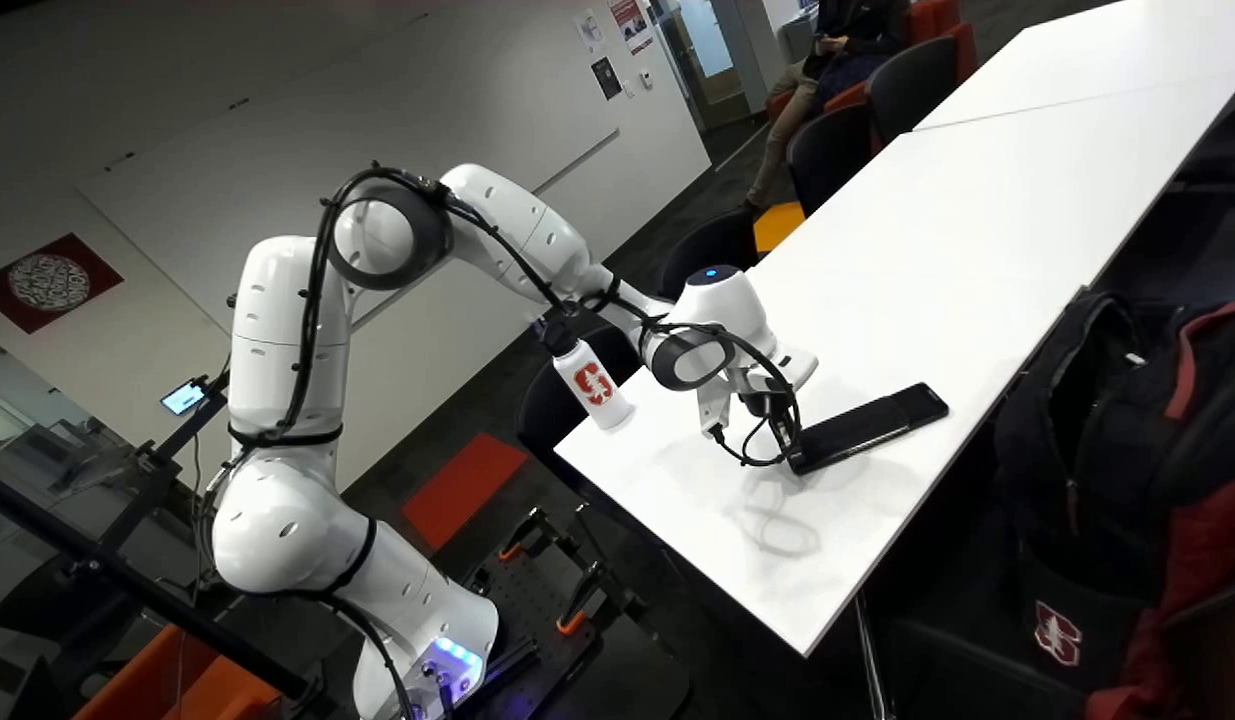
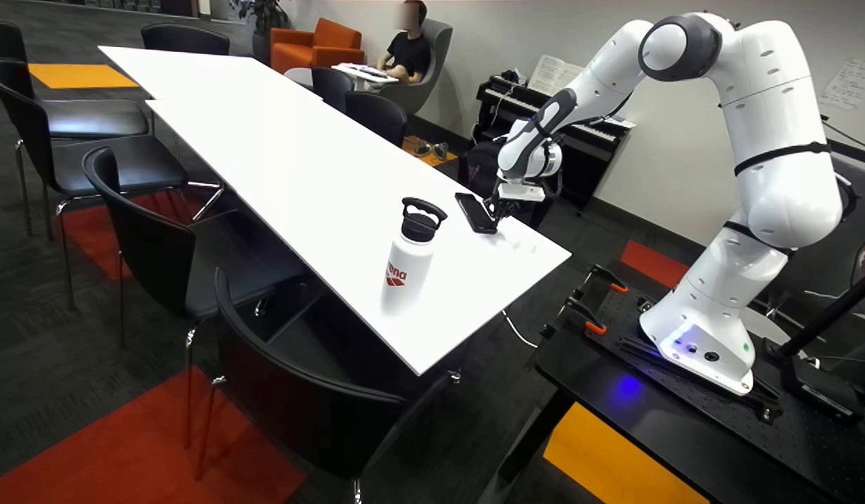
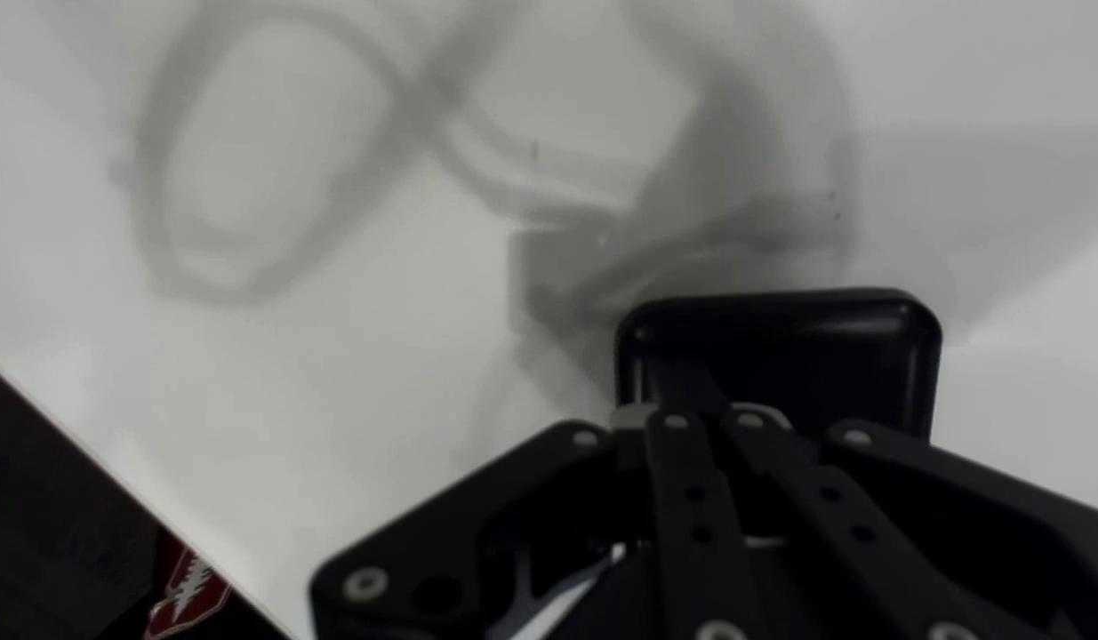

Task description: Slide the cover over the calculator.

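The calculator and its cover [image 1: 862, 430] lie flat on the white table as one long, slim black piece, also visible in an exterior view [image 2: 476, 213]. A seam crosses it towards the end far from the robot base. Black on black, I cannot tell surely which part is cover and which is calculator. In the wrist view its rounded near end [image 3: 833, 356] shows a raised, shiny rim. My gripper [image 3: 691, 387] points down at that end, fingers together and nothing seen between them. The tips are over or touching the black surface; contact is unclear. The gripper hides the rest there.
A white bottle with a black lid and red print [image 1: 592, 385] stands near the table's edge, also visible in an exterior view [image 2: 407, 269]. A dark backpack [image 1: 1087, 450] is beside the table. The table edge [image 3: 140, 502] runs close to the black piece. Black chairs [image 2: 148, 241] line the table.
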